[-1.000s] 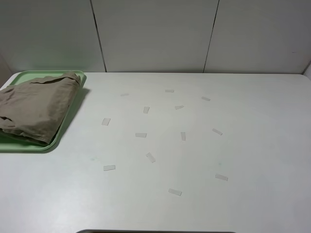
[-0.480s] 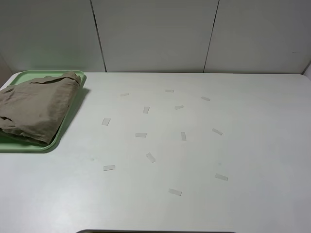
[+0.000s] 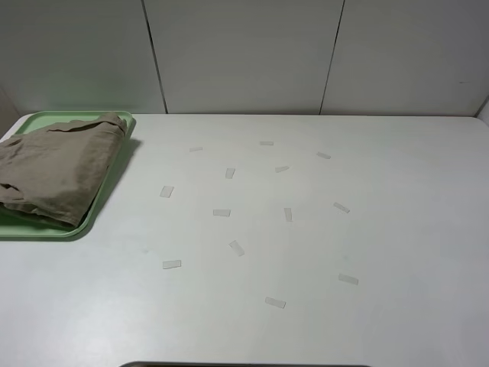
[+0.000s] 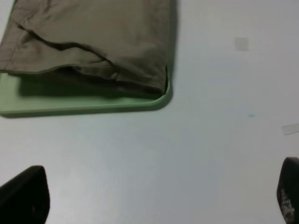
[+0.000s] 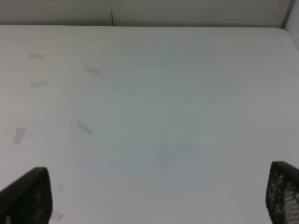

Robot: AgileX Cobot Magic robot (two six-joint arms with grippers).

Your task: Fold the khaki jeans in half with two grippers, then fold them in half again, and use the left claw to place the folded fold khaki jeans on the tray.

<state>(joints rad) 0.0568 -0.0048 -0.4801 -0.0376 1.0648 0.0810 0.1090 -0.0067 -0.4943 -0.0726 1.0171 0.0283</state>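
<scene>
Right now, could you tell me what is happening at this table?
Nothing is being handled at the moment. The khaki jeans lie folded on the tray at the table's far left. The left end effector is open above bare table near the tray, and the right end effector is open over bare table too.

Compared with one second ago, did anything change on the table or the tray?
Nothing visibly moved. The folded khaki jeans lie on the tray at the table's far left exactly as before, and the tape strips keep their places. No arm enters the high view in any picture.
</scene>
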